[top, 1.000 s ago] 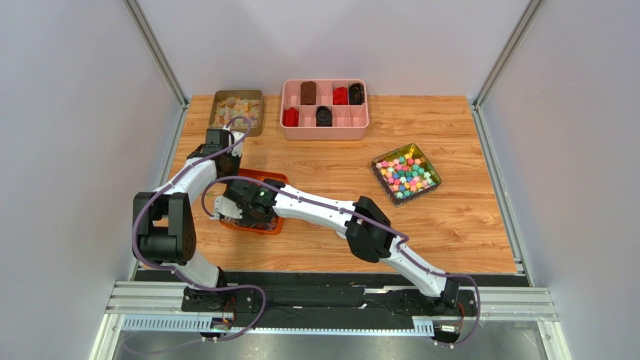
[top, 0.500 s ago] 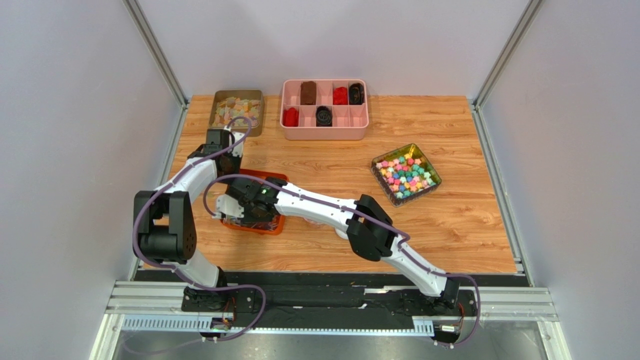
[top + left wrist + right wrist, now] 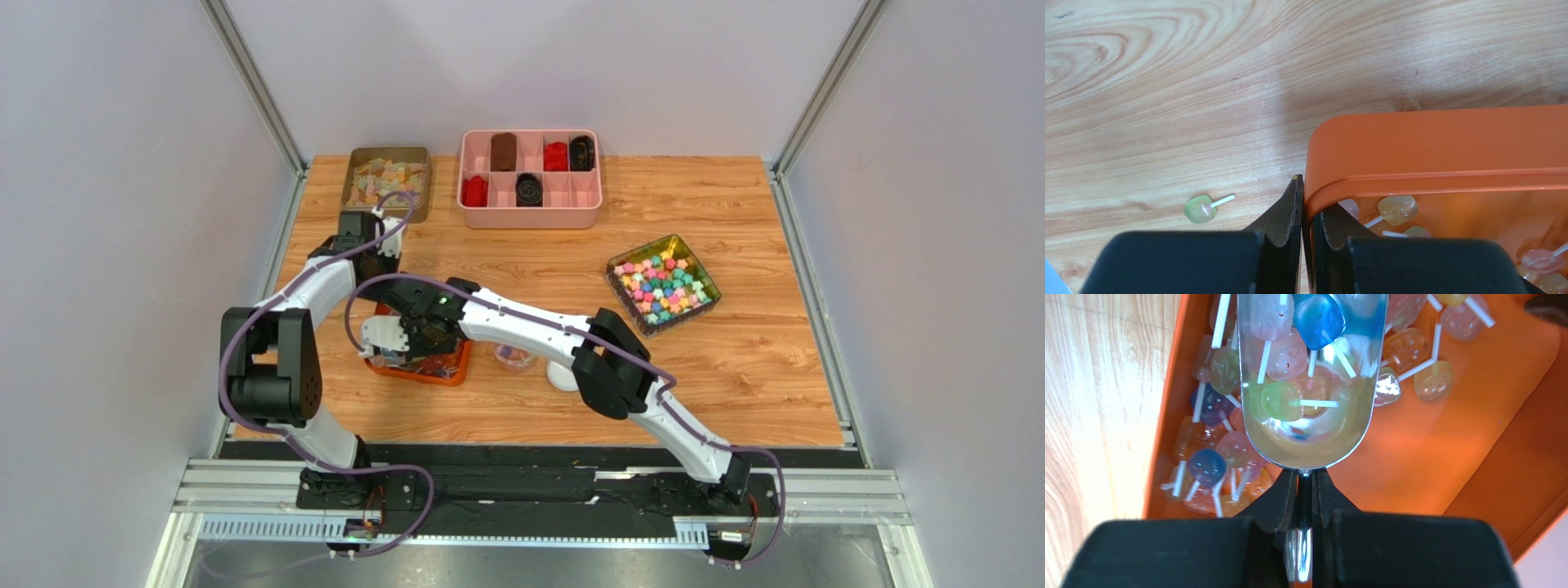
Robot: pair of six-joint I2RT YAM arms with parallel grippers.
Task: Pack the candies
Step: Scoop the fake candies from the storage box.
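A wood-grain table (image 3: 761, 355) is enclosed on three sides by plain pale grey panels (image 3: 552, 61), which are joined at the back corners by slanting aluminium posts (image 3: 252, 80). A slotted metal rail (image 3: 846, 502) is fixed along the near edge, and everything is evenly lit.

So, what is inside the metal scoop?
Translucent candies on white sticks, blue, pink and green, lie in the scoop. Its upper part runs out of view, and it covers some candies in the orange tray.
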